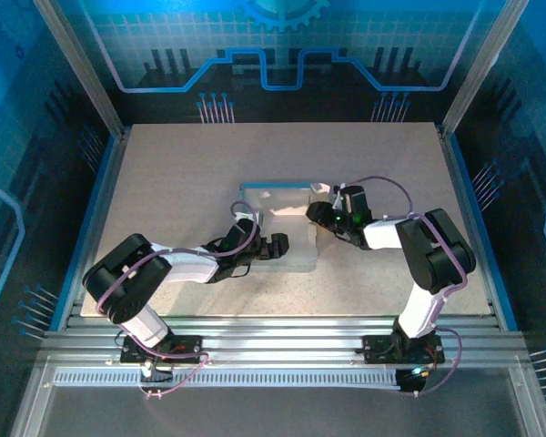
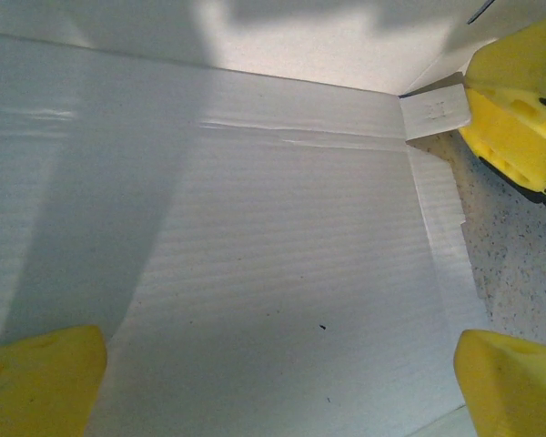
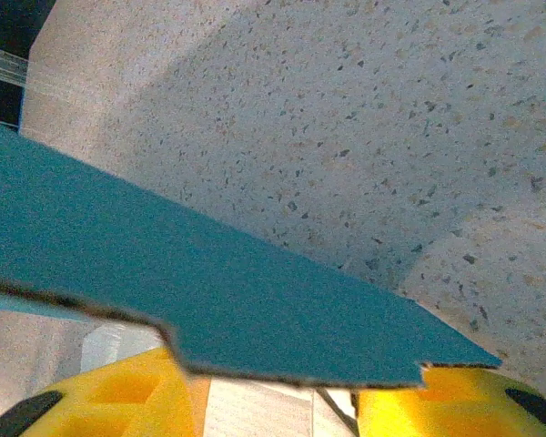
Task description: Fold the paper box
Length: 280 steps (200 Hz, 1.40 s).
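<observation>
The paper box (image 1: 282, 205) seems light, thin, easily creased; best pinched at a flap edge; left gripper (image 1: 275, 244) spread over it; right gripper (image 1: 317, 211) at its right flap (image 3: 209, 291), grip unclear.

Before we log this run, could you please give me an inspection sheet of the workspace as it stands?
Surface: speckled beige table, no marks visible.
Job's things: paper box at mid-table, partly folded, pale inner side up, far wall raised; blue flap lifted at its right side.
Clutter: nothing seen.
Grippers: left gripper open over the box's inner panel; right gripper at the flap, grip not clear.
Cables: purple cables run along both arms.
Surroundings: blue printed enclosure walls; metal rails at the near edge.
</observation>
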### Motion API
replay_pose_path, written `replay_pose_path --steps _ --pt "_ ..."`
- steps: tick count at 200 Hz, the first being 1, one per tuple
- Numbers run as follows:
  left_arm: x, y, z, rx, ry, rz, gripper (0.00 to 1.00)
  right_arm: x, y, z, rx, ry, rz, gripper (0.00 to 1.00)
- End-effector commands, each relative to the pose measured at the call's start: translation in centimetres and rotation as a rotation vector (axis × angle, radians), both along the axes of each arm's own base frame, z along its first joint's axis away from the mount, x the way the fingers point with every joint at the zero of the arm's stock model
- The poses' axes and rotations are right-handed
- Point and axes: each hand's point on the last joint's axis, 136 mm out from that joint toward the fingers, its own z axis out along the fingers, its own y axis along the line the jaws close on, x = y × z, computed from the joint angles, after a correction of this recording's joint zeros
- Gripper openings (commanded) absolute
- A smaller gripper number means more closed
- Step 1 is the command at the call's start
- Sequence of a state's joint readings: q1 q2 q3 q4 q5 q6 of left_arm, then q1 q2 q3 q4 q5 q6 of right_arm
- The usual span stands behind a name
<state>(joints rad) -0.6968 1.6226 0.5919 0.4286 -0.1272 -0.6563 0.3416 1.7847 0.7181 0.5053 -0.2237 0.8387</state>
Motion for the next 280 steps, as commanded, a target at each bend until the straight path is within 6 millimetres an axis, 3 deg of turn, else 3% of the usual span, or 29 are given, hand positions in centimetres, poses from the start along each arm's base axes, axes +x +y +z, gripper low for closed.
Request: replay_pose_path --steps 1,59,168,241,280 --pt "-2.6 1.0 -3.6 0.056 0.126 -0.009 0.99 -0.1 1.1 0.8 0.038 -0.046 0.030 0.45" --pt "-2.6 0.9 -3.6 0.053 0.126 -0.011 0.99 -0.3 2.2 1.4 0.047 -0.079 0.057 0.45" --pt "-2.7 0.9 -3.8 0.050 0.125 -0.014 0.99 -0.6 3.9 0.7 0.042 -0.058 0.102 0.45" --pt "-2.8 0.9 -3.8 0.049 0.124 -0.017 0.99 -0.8 3.8 -0.9 -0.014 -0.010 0.092 0.45" --pt "-2.8 0.9 -3.8 0.049 0.123 -0.016 0.99 -0.8 3.4 0.2 -0.032 -0.035 0.093 0.45"
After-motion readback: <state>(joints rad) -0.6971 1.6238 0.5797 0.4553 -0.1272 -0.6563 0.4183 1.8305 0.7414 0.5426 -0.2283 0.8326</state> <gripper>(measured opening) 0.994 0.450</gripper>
